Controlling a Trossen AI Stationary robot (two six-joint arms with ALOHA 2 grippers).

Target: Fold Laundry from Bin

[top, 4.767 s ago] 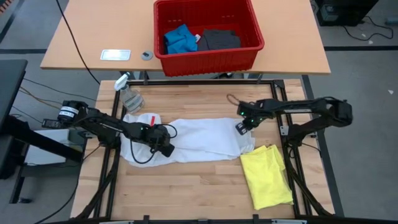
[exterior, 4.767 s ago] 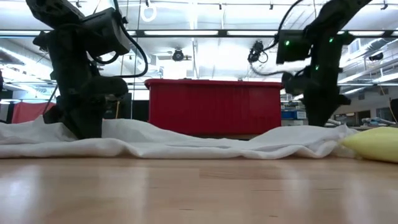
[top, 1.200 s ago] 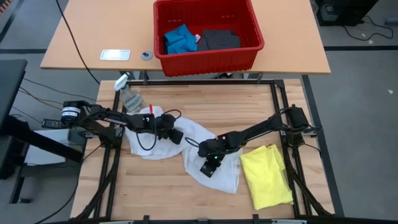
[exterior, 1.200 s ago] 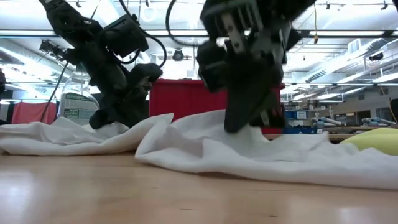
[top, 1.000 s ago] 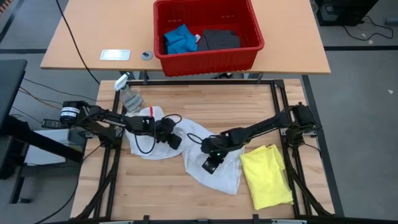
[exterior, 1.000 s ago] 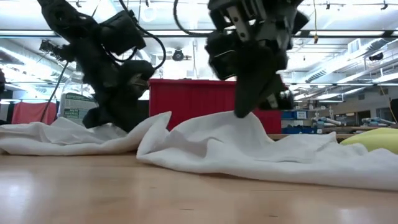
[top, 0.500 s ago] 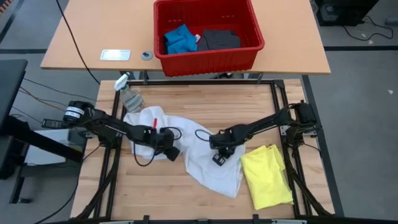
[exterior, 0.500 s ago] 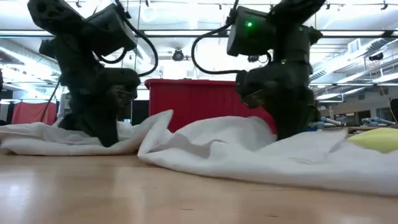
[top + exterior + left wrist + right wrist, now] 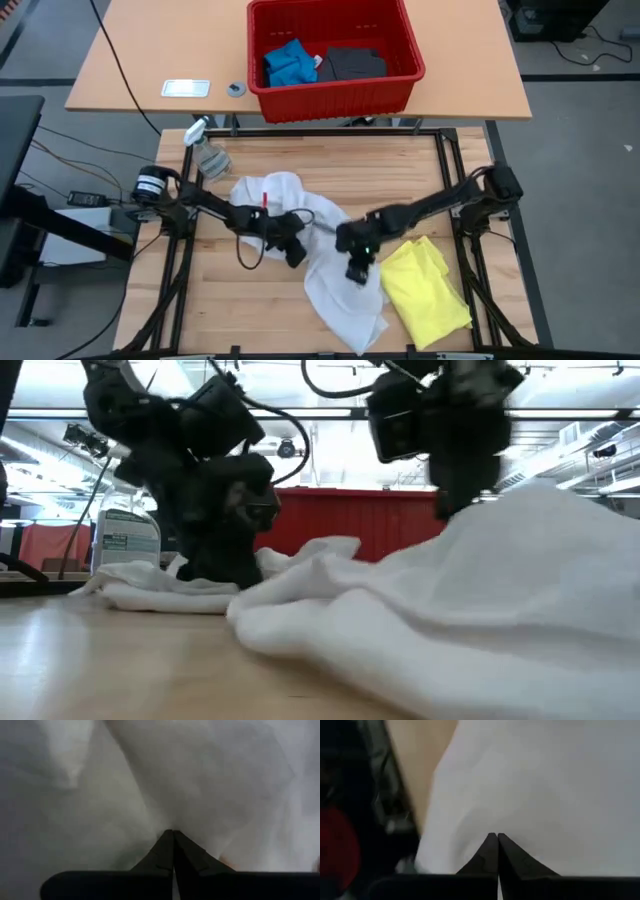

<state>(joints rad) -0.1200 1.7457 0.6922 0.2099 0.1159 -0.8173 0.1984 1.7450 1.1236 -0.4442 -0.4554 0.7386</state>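
The right gripper [image 9: 359,270] is pinched shut on the white shirt [image 9: 335,285], near the table's front beside the yellow T-shirt [image 9: 425,295]. The left gripper [image 9: 293,250], also closed, pinches the same cloth just behind, probably so the two can spread it for folding. Farther back, the bin [image 9: 335,88] holds the blue piece [image 9: 288,62] and dark grey piece [image 9: 352,63].

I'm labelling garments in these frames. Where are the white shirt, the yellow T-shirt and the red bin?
white shirt [image 9: 335,290], high view, its lower crumpled part.
yellow T-shirt [image 9: 425,295], high view, its middle.
red bin [image 9: 335,97], high view, its front wall.
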